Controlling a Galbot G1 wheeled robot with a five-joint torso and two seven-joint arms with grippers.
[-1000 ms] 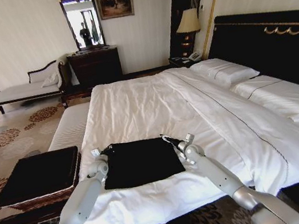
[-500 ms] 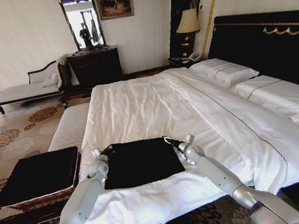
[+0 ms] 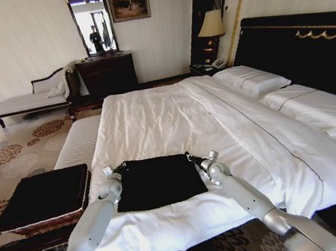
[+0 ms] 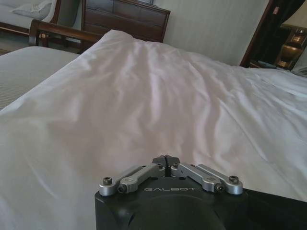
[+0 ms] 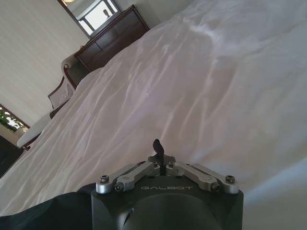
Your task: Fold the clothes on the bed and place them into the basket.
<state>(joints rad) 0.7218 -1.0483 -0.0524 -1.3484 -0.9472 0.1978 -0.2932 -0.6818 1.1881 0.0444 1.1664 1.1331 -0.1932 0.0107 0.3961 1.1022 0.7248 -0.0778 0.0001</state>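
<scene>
Two end effectors: left end effector (image 3: 112, 171) and right end effector (image 3: 197, 158) each clamped on T-shirt (image 3: 158, 180) far corners.
Basket (image 3: 43, 198): frame left, nearer left arm.

"GALBOT" is printed on both wrist housings (image 4: 169, 189) (image 5: 166, 188).

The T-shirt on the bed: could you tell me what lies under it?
The folded T-shirt lies on the bed's white duvet, both grippers at its far corners. Whatever is beneath the fabric is covered.
</scene>
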